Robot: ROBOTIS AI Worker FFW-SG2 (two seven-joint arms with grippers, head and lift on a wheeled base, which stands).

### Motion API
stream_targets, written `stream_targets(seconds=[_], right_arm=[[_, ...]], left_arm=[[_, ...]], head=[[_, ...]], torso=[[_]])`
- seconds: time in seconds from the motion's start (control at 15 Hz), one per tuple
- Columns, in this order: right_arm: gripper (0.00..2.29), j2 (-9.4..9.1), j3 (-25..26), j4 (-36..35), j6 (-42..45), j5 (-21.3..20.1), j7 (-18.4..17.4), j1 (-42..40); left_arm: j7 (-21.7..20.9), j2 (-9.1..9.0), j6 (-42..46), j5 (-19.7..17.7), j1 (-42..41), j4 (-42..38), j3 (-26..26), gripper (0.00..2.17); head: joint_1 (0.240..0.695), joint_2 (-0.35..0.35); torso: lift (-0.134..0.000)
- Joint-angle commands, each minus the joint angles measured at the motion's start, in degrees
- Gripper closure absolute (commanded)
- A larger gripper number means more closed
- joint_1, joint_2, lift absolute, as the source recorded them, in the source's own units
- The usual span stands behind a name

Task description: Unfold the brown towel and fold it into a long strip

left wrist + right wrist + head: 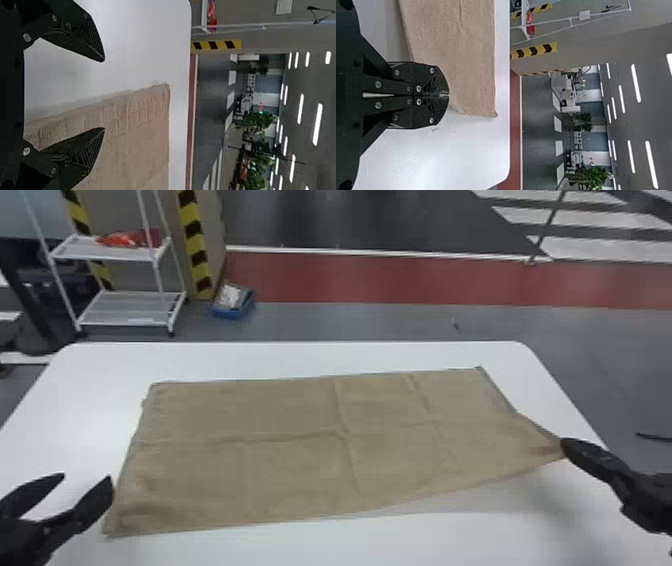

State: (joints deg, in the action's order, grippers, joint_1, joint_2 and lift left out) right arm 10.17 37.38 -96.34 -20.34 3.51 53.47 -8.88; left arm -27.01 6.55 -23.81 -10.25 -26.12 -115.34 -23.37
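Observation:
The brown towel (295, 450) lies spread as a wide rectangle with creases across its middle. Its near right corner is lifted off the table, held in my right gripper (565, 447), which is shut on it; in the right wrist view that gripper (447, 95) has its fingers pressed together at the towel (470, 67). My left gripper (87, 477) stands open beside the near left corner, one finger close to the towel's left edge. The left wrist view has the left gripper (104, 95) with fingers wide apart, the towel (138, 130) under one of them.
The white table (240, 357) has rounded far corners, and bare surface borders the towel on all sides. Beyond it stand a white shelf rack (130, 310) and a blue bin (233, 301) on the floor.

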Motion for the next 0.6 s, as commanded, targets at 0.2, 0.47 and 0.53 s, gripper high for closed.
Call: stream_targets(seconds=[0.2,0.47,0.53], right_arm=[[1.68,-1.91,6.2,-1.3,0.0,2.3,1.4,-3.7],[1.68,-2.0,6.0,-1.3,0.2,2.3,1.4,-3.7],[1.68,-2.09,6.0,-1.3,0.2,2.3,1.4,-3.8]], left_arm=[[-10.5,0.74,-4.6,-5.7,-1.0,-1.8,-3.0,0.36],[-22.1,0.83,-19.4,-5.8,-0.5,-3.8,-5.5,0.7],[-23.2,0.83,-19.9,-5.8,-0.4,-4.3,-5.5,0.7]], head=[[0.695,-0.151],[0.695,-0.225],[0.695,-0.235]], torso=[[-0.123],[-0.123],[-0.123]])
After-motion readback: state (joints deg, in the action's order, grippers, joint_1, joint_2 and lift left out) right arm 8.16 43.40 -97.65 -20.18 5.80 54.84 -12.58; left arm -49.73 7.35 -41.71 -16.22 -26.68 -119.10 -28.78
